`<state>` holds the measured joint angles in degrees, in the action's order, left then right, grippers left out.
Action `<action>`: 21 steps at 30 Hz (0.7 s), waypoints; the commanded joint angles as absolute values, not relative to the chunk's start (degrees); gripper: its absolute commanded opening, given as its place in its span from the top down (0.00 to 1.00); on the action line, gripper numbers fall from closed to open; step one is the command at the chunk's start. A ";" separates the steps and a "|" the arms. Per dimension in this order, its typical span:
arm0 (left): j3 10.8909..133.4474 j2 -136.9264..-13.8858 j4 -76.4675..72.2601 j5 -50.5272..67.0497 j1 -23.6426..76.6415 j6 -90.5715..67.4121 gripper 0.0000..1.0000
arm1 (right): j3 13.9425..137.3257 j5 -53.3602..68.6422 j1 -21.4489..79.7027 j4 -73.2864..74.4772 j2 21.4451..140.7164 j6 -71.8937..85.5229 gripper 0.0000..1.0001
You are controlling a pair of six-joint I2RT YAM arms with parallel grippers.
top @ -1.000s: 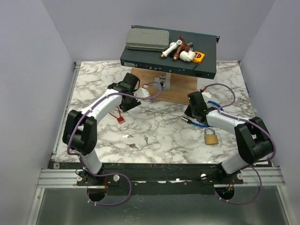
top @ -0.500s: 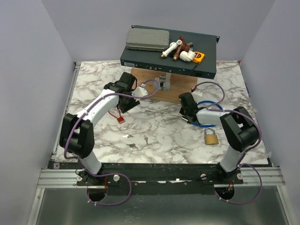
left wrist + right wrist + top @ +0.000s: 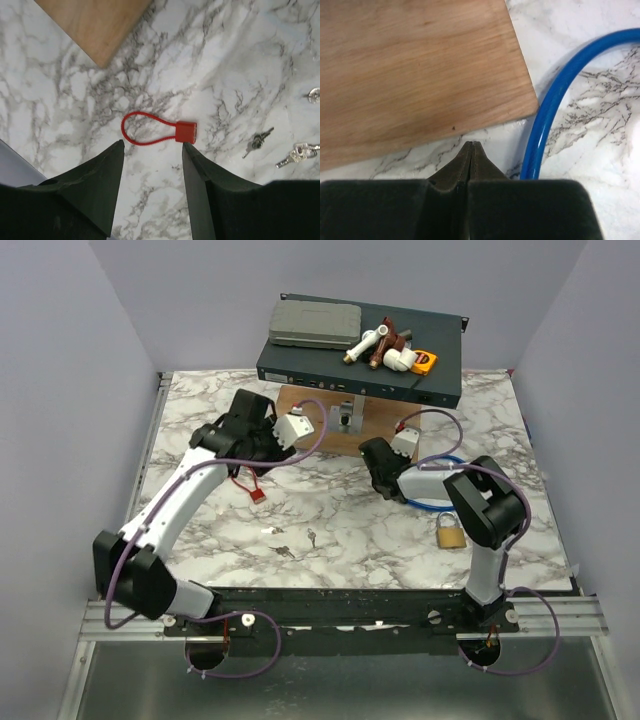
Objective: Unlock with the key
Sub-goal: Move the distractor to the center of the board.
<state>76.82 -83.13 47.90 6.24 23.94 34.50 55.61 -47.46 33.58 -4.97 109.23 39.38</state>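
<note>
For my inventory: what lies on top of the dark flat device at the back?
A grey case, white and brown pipe fittings and a yellow tape measure. Whatever lies beneath them is covered.

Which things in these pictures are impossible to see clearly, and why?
Padlock: top view only, too small to show its keyhole.
Keys: tiny in the top view; in the left wrist view a third key is cut off by the right edge.
Blue cable: right wrist view, cut off by the frame edge; top view, partly under the right arm.

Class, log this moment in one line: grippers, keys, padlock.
left gripper: open over red loop | right gripper: shut, empty, beside board | keys and padlock: loose on table
</note>
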 commanded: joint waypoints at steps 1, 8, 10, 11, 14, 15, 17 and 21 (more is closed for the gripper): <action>67.40 -72.67 31.98 12.50 23.43 37.67 0.51 | 58.32 -48.10 33.22 3.59 115.41 40.56 0.99; 63.57 -78.33 25.13 13.71 22.10 45.56 0.51 | 63.48 -46.12 31.71 6.57 118.74 41.21 0.99; 61.98 -80.04 23.00 14.01 22.15 48.12 0.51 | 65.05 -45.35 30.99 6.79 120.18 40.48 0.99; 61.25 -80.90 21.71 13.87 22.18 49.32 0.51 | 66.26 -44.93 30.58 7.53 120.95 40.44 0.99; 59.20 -84.63 16.99 11.89 22.91 55.72 0.51 | 69.40 -43.43 29.39 10.06 123.19 41.15 0.99; 58.62 -85.74 15.34 10.83 23.17 58.39 0.51 | 69.72 -43.16 29.21 10.14 123.50 41.28 0.99; 57.61 -88.62 11.84 8.85 23.53 63.75 0.51 | 69.87 -42.45 28.88 10.15 123.73 41.74 0.99; 54.86 -93.61 -0.40 6.07 23.71 73.83 0.50 | 69.61 -41.66 28.31 10.46 124.17 43.10 0.99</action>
